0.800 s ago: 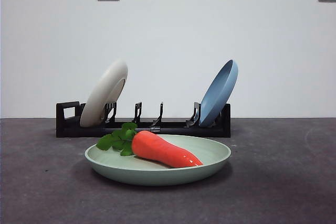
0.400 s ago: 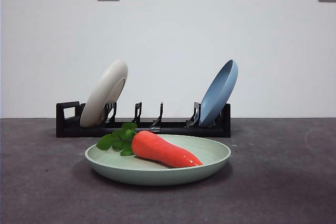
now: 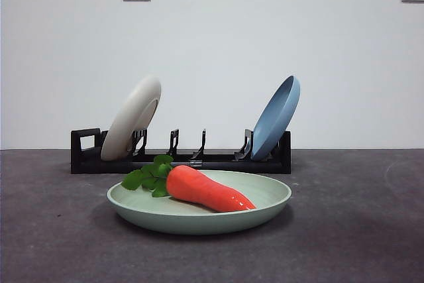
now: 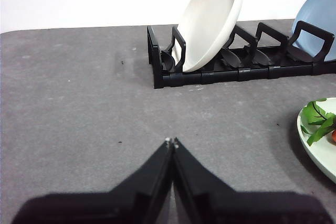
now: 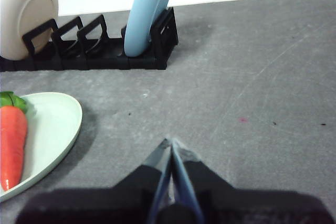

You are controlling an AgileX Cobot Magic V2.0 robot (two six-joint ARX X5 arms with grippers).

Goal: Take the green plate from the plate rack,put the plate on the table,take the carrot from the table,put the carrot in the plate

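Nothing has moved in the last second: the carrot (image 3: 207,189) lies in the green plate (image 3: 199,220) on the counter (image 3: 358,230), in front of the rack (image 3: 180,162). Both the left fingers (image 4: 171,142) and the right fingers (image 5: 170,142) are pressed together, empty, away from the plate, so the job looks done.

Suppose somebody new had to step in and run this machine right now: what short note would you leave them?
Left tool: shut, holding nothing, over bare dark grey table, beside the long black plate rack.
Right tool: shut, holding nothing, over the table on the other side.
Pale sage-green round plate: flat on the table, in front of the rack.
Glossy orange toy carrot: lying in that plate.
Cream-white plate and blue plate: leaning in the rack.
Done: plate out, carrot in plate.
Left: seemingly nothing.
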